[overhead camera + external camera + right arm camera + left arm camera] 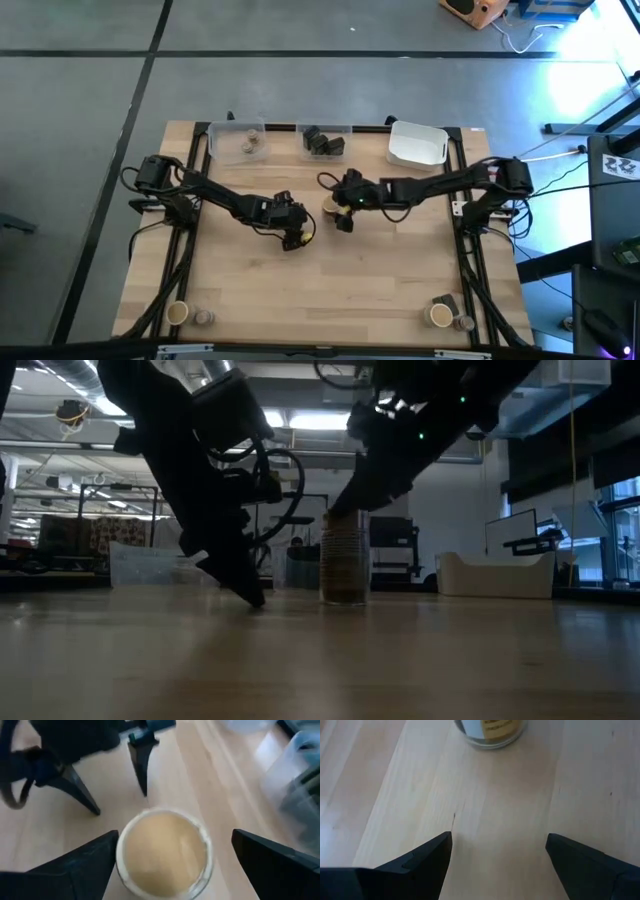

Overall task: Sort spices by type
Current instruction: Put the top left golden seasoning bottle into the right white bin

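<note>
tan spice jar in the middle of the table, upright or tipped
Upright: the tan cylindrical spice jar stands on its base, pale top up between the right gripper's open fingers.

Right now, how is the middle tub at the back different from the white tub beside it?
The middle tub is see-through and holds dark grey blocks; the white tub is solid white, and nothing shows inside. The white tub looks bigger and sits slightly turned; the middle one sits straight. Both are rectangular and stand along the table's back edge.

The jar (490,732) is cut off by the left wrist view's edge, its label unreadable.
</note>
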